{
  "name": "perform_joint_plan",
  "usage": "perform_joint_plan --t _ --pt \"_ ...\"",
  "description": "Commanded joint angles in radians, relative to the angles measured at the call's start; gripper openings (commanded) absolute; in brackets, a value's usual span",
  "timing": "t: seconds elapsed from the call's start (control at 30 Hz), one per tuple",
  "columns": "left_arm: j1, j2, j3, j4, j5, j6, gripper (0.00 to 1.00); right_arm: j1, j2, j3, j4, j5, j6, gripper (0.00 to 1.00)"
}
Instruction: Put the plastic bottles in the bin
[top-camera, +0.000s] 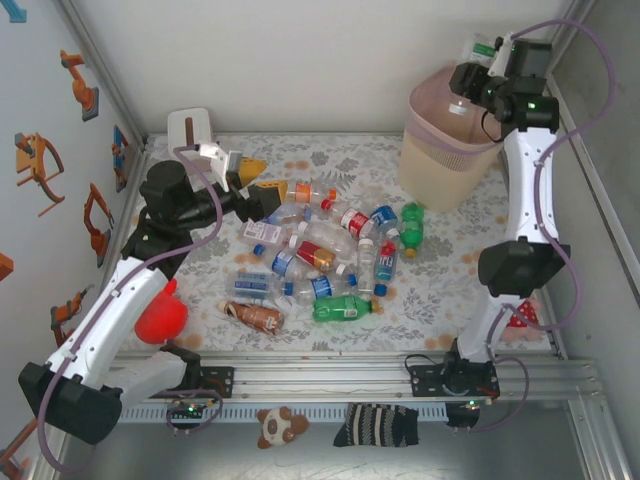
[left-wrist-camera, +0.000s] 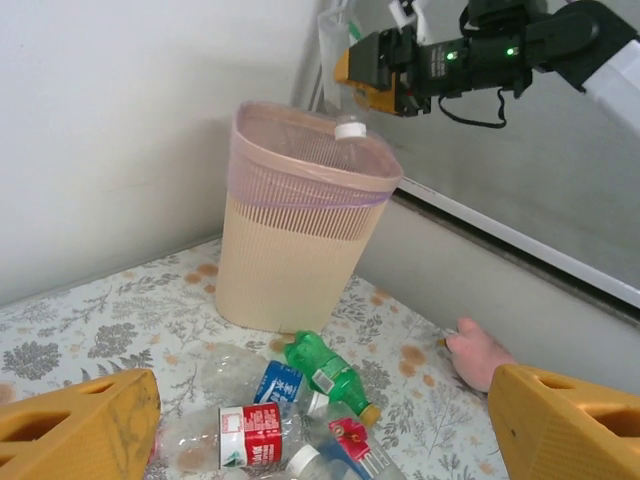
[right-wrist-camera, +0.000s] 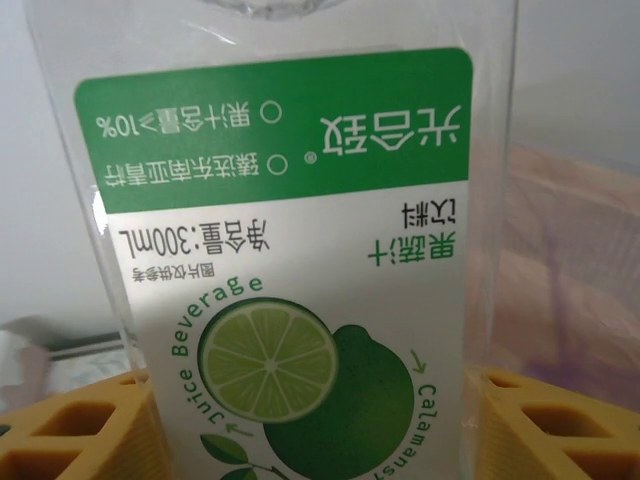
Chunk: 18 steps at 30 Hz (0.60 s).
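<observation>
Several plastic bottles (top-camera: 320, 250) lie in a heap mid-table, among them a green one (left-wrist-camera: 325, 372) and a red-labelled one (left-wrist-camera: 250, 435). My left gripper (top-camera: 250, 180) hovers at the heap's left edge, open, its yellow fingers (left-wrist-camera: 80, 425) wide apart with nothing between them. The beige-pink bin (top-camera: 450, 150) stands at the back right. My right gripper (top-camera: 478, 62) is above its rim, shut on a clear bottle with a green lime label (right-wrist-camera: 290, 270). That bottle (left-wrist-camera: 340, 70) hangs cap down over the bin's (left-wrist-camera: 300, 240) mouth.
A white tissue box (top-camera: 190, 127) stands at the back left. A red soft object (top-camera: 160, 318) lies by the left arm, and a pink toy (left-wrist-camera: 480, 352) lies near the right wall. A plush toy (top-camera: 278, 425) and a striped sock (top-camera: 375, 425) lie below the front rail.
</observation>
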Motion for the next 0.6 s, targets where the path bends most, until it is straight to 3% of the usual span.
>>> perform_joint_plan --t 0.0,0.27,0.57 --pt "0.0 -0.034 -0.018 0.0 -0.028 -0.009 0.85 0.002 0.03 0.061 -0.074 0.126 -0.084 0.46" --pt "0.0 -0.026 -0.052 -0.002 -0.086 -0.016 0.84 0.003 0.14 0.07 -0.106 0.246 -0.186 0.46" --pt "0.0 -0.003 -0.069 -0.034 -0.147 0.004 0.84 0.003 0.279 0.116 -0.16 0.275 -0.228 0.46"
